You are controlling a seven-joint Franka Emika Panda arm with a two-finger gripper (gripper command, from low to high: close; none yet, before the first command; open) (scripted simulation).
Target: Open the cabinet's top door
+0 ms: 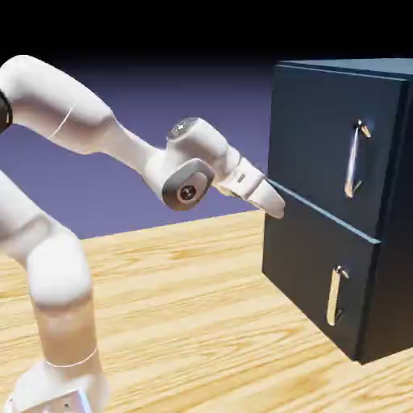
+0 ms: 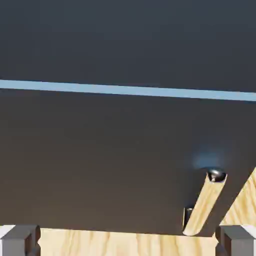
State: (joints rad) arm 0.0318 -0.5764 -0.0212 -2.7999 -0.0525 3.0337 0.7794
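The dark navy cabinet (image 1: 393, 242) stands on the exterior view's right. Its top door (image 1: 319, 129) sits flush and shut, with a slim vertical silver handle (image 1: 355, 159) near the right side. My gripper (image 1: 274, 205) hovers at the cabinet's left front edge, level with the seam between the two panels and well left of that handle. In the hand view the fingertips (image 2: 20, 239) stand wide apart at the bottom corners with nothing between them, so the gripper (image 2: 128, 242) is open. That view shows the top door (image 2: 125, 40) above a pale blue seam.
Below the seam is the shorter lower panel (image 1: 310, 262) with its own silver handle (image 1: 336, 295), which also shows in the hand view as the lower handle (image 2: 202, 207). The wooden table (image 1: 202, 323) stretches under the arm and in front of the cabinet.
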